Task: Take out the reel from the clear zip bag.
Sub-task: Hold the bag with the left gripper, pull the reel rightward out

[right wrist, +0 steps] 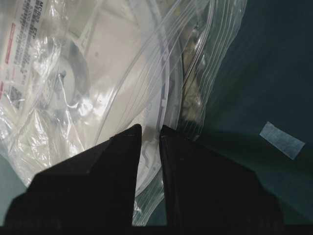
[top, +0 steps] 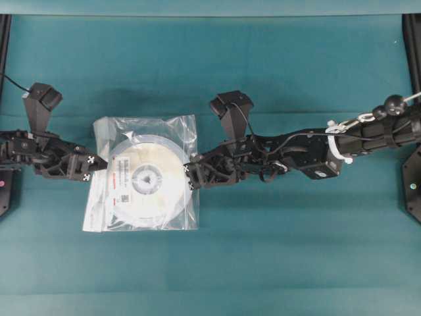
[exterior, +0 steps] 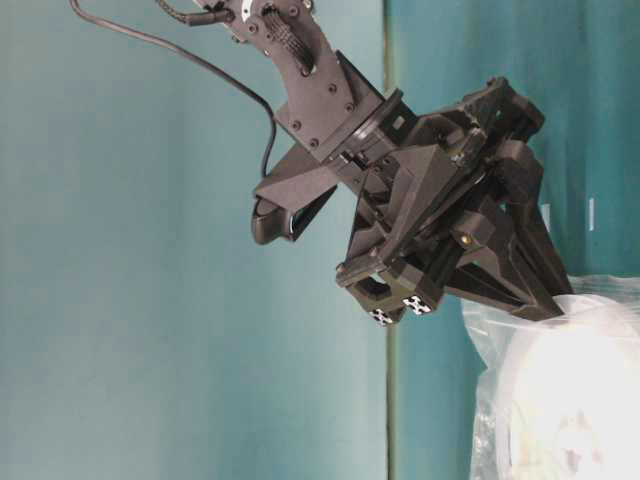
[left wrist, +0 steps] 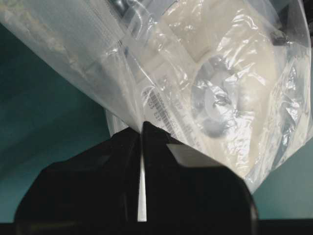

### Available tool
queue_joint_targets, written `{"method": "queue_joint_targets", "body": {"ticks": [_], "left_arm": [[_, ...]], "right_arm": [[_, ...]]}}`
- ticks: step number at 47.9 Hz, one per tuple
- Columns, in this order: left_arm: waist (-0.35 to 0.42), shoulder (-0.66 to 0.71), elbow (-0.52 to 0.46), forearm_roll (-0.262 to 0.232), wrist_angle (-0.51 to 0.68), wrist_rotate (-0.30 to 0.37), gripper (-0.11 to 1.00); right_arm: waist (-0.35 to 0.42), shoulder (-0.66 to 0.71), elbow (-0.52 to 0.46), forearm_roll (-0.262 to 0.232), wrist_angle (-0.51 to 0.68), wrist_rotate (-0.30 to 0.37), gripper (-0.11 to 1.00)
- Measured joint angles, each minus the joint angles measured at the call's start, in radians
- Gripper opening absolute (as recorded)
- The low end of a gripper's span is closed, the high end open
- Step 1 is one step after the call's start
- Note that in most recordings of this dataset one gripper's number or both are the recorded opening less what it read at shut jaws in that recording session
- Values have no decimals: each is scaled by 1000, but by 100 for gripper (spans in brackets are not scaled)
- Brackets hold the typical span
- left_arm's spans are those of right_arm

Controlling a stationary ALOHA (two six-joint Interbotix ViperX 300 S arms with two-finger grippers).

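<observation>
The clear zip bag lies flat on the teal table with the white reel inside, label up. At the bag's left edge my left gripper is shut on it; in the left wrist view its jaws pinch the bag's film just short of the reel. From the right, my right gripper meets the ribbed zip strip. Its jaws stand narrowly apart, closed on the reel's white rim. Whether bag film lies between pads and rim I cannot tell.
A small strip of pale blue tape is stuck on the table to the right of the bag. Black frame posts stand at the table's left and right edges. Bare teal surface lies in front of and behind the bag.
</observation>
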Motion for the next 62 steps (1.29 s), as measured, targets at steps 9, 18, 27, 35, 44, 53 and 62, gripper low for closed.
{"method": "queue_joint_targets", "body": {"ticks": [9,18,27,35,44,53,62], "left_arm": [[0,-2,0,0,0,0,0],[0,-2,0,0,0,0,0],[2,0,0,0,0,-2,0],[0,0,0,0,-2,0,0],[2,0,0,0,0,0,0],[0,0,0,0,-2,0,0],[2,0,0,0,0,0,0]], "right_arm": [[0,-14,18,0,-3,0,16],[2,-44,60,0,-12,0,10],[0,-71,91,0,-17,0,10],[0,-97,124,0,-17,0,10],[-2,-127,164,0,-17,0,9],[-8,-158,198,0,-18,0,9],[-11,-186,233,0,-17,0,9]]}}
